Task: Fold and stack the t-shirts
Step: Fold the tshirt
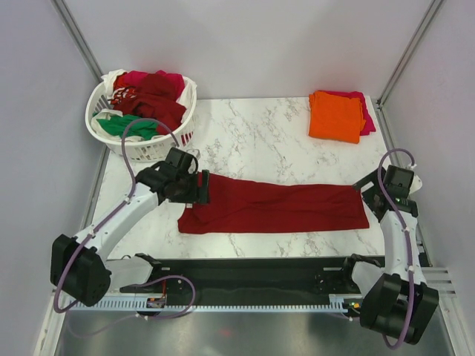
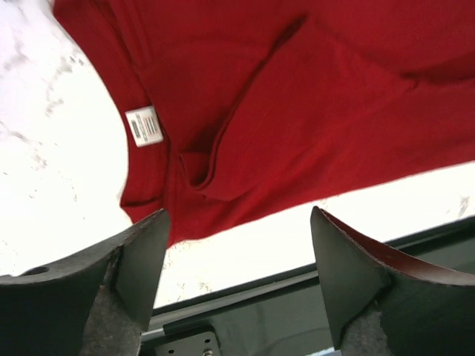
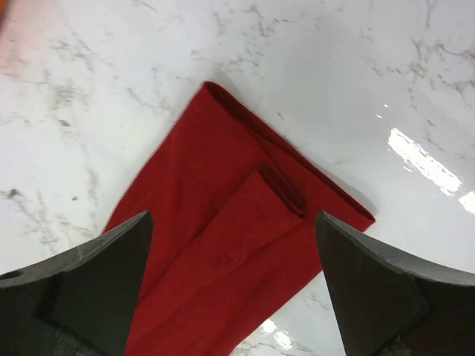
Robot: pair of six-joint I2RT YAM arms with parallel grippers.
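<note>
A dark red t-shirt (image 1: 274,208) lies on the marble table, folded lengthwise into a long strip. My left gripper (image 1: 202,189) is open and empty over its left end, where a white label (image 2: 145,126) shows on the shirt (image 2: 297,96); the gripper (image 2: 237,222) holds no cloth. My right gripper (image 1: 369,185) is open and empty over the strip's right end (image 3: 223,245), with the folded layers below its jaws (image 3: 231,222). A folded orange t-shirt (image 1: 335,115) lies on a magenta one (image 1: 365,111) at the back right.
A white lattice basket (image 1: 141,152) at the back left holds dark red (image 1: 152,100), magenta (image 1: 137,76), green (image 1: 122,126) and white (image 1: 113,78) shirts. A black base rail (image 1: 252,271) runs along the table's near edge. Walls stand on both sides.
</note>
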